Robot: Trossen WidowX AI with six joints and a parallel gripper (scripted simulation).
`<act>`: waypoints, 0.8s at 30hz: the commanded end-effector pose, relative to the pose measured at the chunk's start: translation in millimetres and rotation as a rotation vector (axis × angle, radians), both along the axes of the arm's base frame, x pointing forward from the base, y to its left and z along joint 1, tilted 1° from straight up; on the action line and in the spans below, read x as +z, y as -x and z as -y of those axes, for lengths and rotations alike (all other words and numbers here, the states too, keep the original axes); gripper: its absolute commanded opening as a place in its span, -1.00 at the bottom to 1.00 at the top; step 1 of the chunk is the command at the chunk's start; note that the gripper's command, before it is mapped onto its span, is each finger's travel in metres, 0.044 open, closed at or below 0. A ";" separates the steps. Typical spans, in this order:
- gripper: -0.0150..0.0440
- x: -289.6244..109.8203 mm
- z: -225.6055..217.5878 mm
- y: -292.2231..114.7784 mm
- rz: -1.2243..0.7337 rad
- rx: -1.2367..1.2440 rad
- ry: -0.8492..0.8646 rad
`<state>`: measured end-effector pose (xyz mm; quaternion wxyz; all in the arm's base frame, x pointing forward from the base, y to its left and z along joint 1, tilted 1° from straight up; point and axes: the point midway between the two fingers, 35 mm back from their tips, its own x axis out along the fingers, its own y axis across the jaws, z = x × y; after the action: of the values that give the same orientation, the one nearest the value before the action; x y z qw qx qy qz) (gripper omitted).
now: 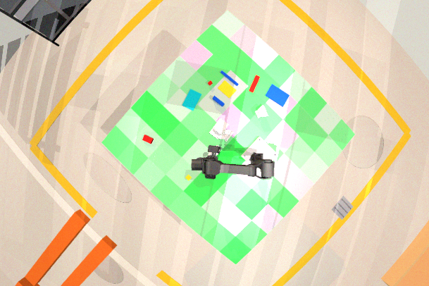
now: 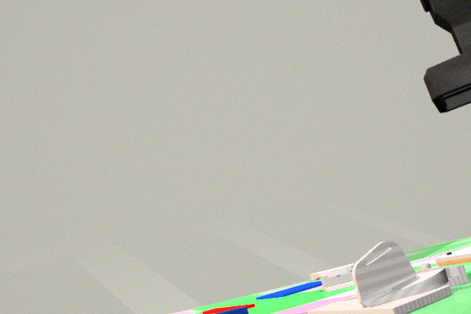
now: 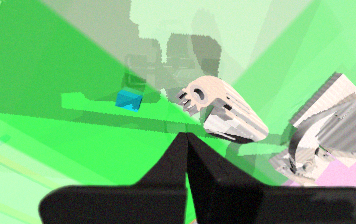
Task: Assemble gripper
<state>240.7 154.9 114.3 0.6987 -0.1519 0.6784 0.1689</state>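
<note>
My gripper point(image 3: 184, 138) is shut and empty, its black fingertips together in the wrist view. One pale jaw point(image 3: 240, 115) lies just beyond the tips on the mat, with its round hole and small teeth at its left end; the arm seems to cover it in the top view. The pale gripper base point(image 1: 220, 131) point(image 2: 384, 271) point(image 3: 340, 127) has an upright slotted plate and stands to the right of that jaw in the wrist view. Another small white part point(image 1: 261, 111) point(image 2: 336, 279), seemingly the other jaw, lies apart from the base. The white housing plate point(image 1: 260, 145) point(image 2: 464, 258) lies beside the arm.
A yellow block point(image 1: 227, 89), two dark blue bars point(image 1: 229, 78) point(image 1: 218, 101), a teal block point(image 1: 191, 99), a red bar point(image 1: 254, 84) and a blue block point(image 1: 277, 95) lie beyond the base. A small blue block point(image 3: 129, 100) lies left of the near jaw.
</note>
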 end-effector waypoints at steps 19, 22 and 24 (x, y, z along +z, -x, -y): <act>-0.49 -0.8 -1.1 10.2 0.021 0.544 0.012; -0.49 -1.0 -1.2 11.7 0.023 0.617 0.014; -0.49 -1.1 -1.3 12.6 0.025 0.665 0.015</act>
<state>229.3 156.1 112.8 0.6255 -0.3456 0.6018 0.3567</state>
